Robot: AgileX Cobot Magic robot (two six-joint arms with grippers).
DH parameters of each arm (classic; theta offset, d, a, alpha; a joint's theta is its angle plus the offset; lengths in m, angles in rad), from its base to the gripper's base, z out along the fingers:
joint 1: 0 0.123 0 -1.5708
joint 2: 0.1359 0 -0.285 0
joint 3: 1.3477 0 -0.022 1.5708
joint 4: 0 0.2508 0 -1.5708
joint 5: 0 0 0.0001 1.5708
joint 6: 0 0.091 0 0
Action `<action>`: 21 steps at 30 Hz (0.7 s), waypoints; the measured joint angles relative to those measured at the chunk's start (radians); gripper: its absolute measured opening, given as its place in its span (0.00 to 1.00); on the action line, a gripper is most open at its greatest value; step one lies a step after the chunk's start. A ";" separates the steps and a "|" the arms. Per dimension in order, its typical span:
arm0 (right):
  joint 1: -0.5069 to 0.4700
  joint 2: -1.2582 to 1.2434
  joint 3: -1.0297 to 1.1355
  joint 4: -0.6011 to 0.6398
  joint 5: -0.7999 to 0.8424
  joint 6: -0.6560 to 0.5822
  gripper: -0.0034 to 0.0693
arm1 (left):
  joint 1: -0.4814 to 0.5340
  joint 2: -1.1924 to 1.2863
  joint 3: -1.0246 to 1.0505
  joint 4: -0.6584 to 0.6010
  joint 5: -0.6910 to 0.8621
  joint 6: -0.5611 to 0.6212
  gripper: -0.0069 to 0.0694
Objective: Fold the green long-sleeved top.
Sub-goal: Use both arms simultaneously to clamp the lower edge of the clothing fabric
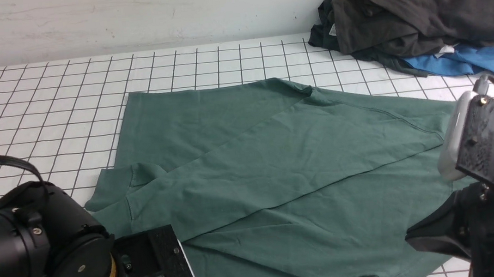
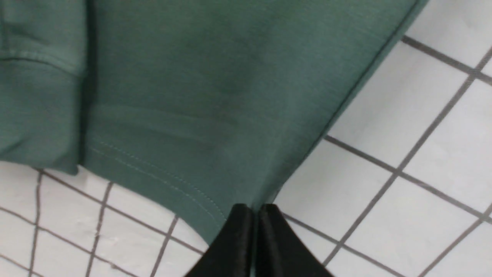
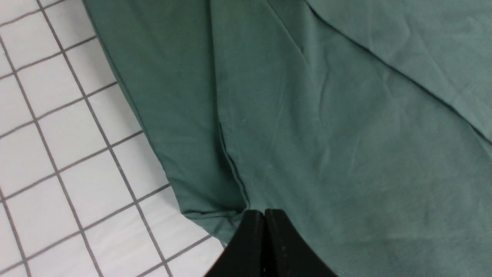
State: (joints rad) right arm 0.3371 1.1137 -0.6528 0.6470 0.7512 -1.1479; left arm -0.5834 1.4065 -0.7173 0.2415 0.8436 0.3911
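Green long-sleeved top [image 1: 276, 153]: spread on gridded surface [image 1: 62, 108], 1 flap folded diagonally across it.
Left fingers [image 2: 238, 246]: together, clamped on hem corner of top.
Right fingers [image 3: 282, 246]: together, empty, above the top.
Dark garment pile [image 1: 422, 2]: far right, well apart.

The long-sleeved top [image 1: 277, 163] is a plain, muted dark green all over. The table [image 1: 61, 99] is white with a grid of thin black lines. The crumpled garment [image 1: 422, 2] is dark grey-brown, and the garment under it [image 1: 466, 62] is bright blue.
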 joint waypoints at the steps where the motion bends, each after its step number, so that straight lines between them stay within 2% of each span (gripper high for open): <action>1: 0.000 0.000 0.000 -0.005 0.000 -0.001 0.03 | 0.000 -0.005 0.000 0.002 0.000 -0.001 0.08; 3: 0.000 0.013 0.000 -0.104 0.007 0.011 0.03 | 0.000 -0.025 0.000 0.004 0.001 -0.007 0.08; 7: 0.000 0.086 0.000 -0.294 0.034 0.158 0.03 | 0.000 -0.029 0.013 -0.029 -0.002 -0.013 0.08; 9: 0.000 0.116 0.000 -0.346 0.036 0.219 0.03 | 0.000 -0.024 0.036 -0.076 -0.010 -0.016 0.08; 15: 0.000 0.126 0.000 -0.363 -0.021 0.233 0.03 | 0.000 0.018 0.062 -0.196 -0.040 -0.010 0.10; 19: 0.000 0.126 0.000 -0.327 -0.055 0.213 0.03 | 0.000 0.024 0.062 -0.217 -0.044 -0.009 0.21; 21: 0.000 0.126 0.000 -0.286 -0.060 0.189 0.03 | 0.000 0.024 0.062 -0.226 -0.041 -0.008 0.32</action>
State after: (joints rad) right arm 0.3371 1.2397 -0.6528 0.3610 0.6914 -0.9593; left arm -0.5834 1.4304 -0.6552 0.0152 0.8029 0.3831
